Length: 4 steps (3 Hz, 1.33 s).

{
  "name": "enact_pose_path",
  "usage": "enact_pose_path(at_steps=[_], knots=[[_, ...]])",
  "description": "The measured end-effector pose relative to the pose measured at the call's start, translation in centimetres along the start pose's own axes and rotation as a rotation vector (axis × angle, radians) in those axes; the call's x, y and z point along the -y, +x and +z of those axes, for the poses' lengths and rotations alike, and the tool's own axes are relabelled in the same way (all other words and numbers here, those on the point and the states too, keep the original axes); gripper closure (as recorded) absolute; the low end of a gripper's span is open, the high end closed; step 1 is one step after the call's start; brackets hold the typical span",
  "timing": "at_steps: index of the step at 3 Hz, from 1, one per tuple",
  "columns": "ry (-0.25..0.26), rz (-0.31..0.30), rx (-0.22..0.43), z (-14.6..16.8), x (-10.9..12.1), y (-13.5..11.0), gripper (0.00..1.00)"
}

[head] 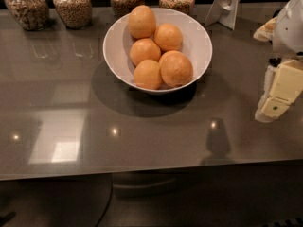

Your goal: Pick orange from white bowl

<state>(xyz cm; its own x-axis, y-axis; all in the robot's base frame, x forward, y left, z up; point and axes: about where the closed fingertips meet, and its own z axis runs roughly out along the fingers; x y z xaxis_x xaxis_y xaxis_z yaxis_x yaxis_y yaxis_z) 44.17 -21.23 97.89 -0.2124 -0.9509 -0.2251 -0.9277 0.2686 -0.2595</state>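
The white bowl (201, 41) stands on the grey table, back of centre, and holds several oranges. The paler, slightly egg-shaped orange (142, 21) lies at the bowl's far left. Deeper-orange round ones lie beside and in front of it. The biggest, mottled one (176, 68) is at the front right. My gripper (278, 94) hangs at the right edge of the camera view, pale cream, above the table. It is well to the right of the bowl, level with its front rim, and touches nothing.
Several glass jars of nuts and grains (72, 6) line the table's back edge. A white stand (228, 4) sits at the back right. The table's front edge (142, 171) runs across the lower part of the view.
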Motion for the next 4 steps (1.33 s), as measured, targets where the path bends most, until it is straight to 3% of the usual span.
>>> enact_pose_path(at_steps=[2, 4], knots=[[0.055, 0.049, 0.127, 0.6, 2.6, -3.7, 0.0], [0.062, 0.215, 0.214, 2.1, 6.4, -9.7, 0.0]])
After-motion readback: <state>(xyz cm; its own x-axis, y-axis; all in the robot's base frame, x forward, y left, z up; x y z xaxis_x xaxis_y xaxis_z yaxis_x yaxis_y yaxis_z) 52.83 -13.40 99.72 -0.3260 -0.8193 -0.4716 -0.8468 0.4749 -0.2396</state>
